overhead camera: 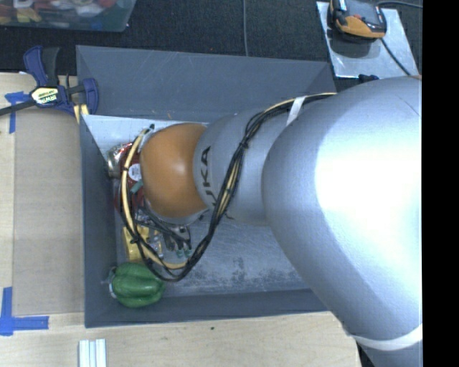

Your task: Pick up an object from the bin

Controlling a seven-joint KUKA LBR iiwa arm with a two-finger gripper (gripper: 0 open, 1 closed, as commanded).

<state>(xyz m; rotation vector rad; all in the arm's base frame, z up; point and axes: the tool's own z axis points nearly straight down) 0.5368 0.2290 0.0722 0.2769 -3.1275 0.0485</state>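
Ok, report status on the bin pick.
Gripper low by bin's left wall, grip unreadable. Green pepper loose in lower-left corner. Orange wrist cover blocks the view beneath.

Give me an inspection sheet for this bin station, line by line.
Surface: grey bin floor, scuffed along the lower middle.
Job's things: green pepper-shaped toy in the lower-left corner; yellow thing and red-and-silver thing by the left wall, partly under the wrist.
Clutter: nothing seen.
Gripper: low at the bin's left side, beneath the orange wrist cover.
Cables: black and yellow, looping off the wrist.
Surroundings: orange-and-black object beyond the bin's top right.
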